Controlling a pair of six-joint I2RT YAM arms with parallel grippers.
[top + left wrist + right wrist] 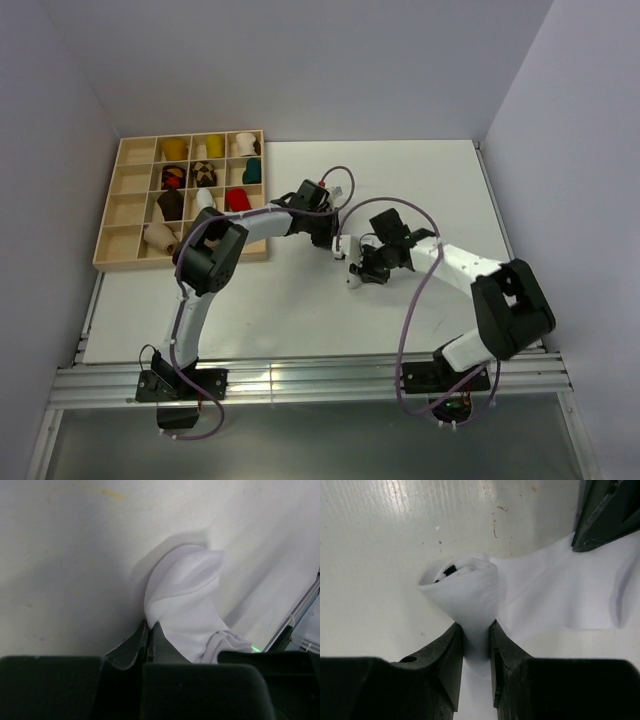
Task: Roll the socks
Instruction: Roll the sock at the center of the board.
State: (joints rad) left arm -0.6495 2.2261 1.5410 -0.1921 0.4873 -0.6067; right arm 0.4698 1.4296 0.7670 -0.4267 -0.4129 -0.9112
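One pale white sock (353, 270) lies at the middle of the table, stretched between my two grippers. My left gripper (334, 243) is shut on one edge of it; in the left wrist view the jaws (149, 626) are pressed together on the fabric and the rounded toe end (187, 577) lifts off the table. My right gripper (366, 266) is shut on the other end; in the right wrist view its jaws (476, 630) pinch a bunched cone of sock (465, 590) with a small dark mark at its rim. The left fingers (607, 515) show at that view's top right. A brown sock is in view in the tray.
A wooden tray with compartments (130, 215) stands at the back left and holds several rolled socks in different colours. The white table top (420, 180) ends at grey walls left, right and behind. A metal rail (300, 380) runs along the near edge.
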